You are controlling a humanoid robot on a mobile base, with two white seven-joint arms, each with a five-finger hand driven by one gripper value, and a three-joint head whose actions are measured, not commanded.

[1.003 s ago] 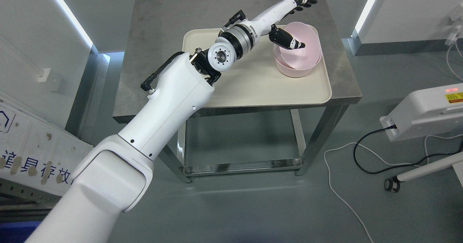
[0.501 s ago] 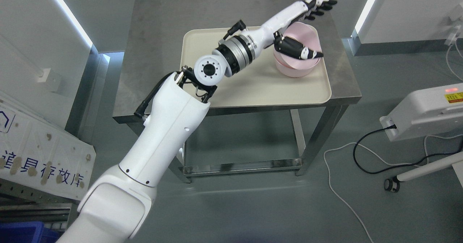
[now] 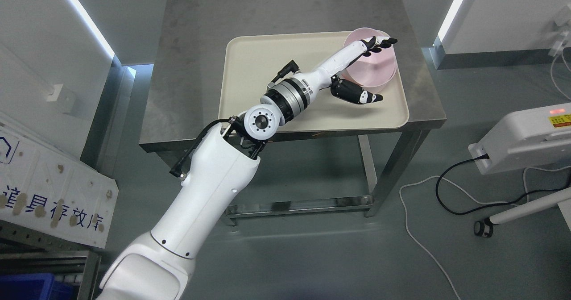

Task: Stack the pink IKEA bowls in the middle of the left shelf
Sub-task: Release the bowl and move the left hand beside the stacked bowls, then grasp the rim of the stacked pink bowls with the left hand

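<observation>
The pink bowls [image 3: 384, 63] sit nested as one stack in the far right corner of the cream tray [image 3: 267, 63]. My left arm reaches in from the lower left across the tray. The left hand [image 3: 378, 70] is open and straddles the stack. Its black fingers [image 3: 380, 43] lie stretched over the top rim. The thumb [image 3: 357, 96] points out along the near side, just clear of the bowl wall. The hand covers part of the stack's left side. The right arm does not show.
The tray lies on a steel table [image 3: 196, 68] with a low rail [image 3: 299, 205] underneath. A white device [image 3: 522, 141] with black and white cables [image 3: 446, 193] stands on the floor at the right. A printed white panel [image 3: 49, 202] and a blue bin [image 3: 26, 286] are at the lower left.
The thumb has come out of the bowl and now lies outside its near wall. The upper bowl is still tilted, and the stack sits slightly farther back-right. The elbow has dropped toward the table's near edge.
</observation>
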